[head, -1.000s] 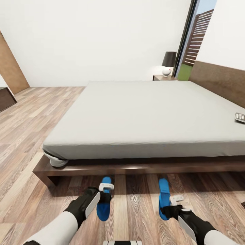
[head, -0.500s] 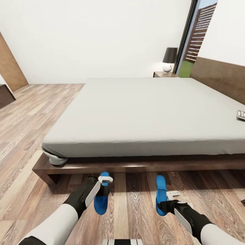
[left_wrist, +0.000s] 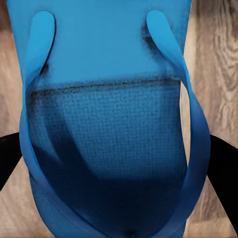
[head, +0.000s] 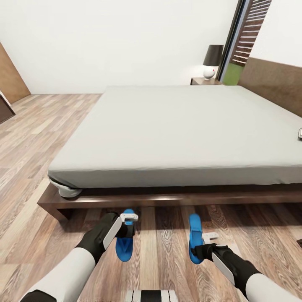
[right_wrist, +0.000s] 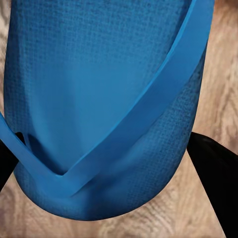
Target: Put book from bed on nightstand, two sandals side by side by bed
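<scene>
A bright blue sandal [right_wrist: 99,99] takes up most of the right wrist view, its woven-textured sole facing the camera. Its smooth blue straps [right_wrist: 148,99] meet in a V near the sole's rounded end. Black fingers [right_wrist: 218,173] show at either edge of the sandal, close against its sides. Brown wood-plank floor [right_wrist: 218,84] lies behind.

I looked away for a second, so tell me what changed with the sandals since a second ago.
The camera tilted down a little. Both sandals edged toward the bed: the left sandal stays in the left hand, the right sandal in the right hand. They remain apart, side by side.
</scene>
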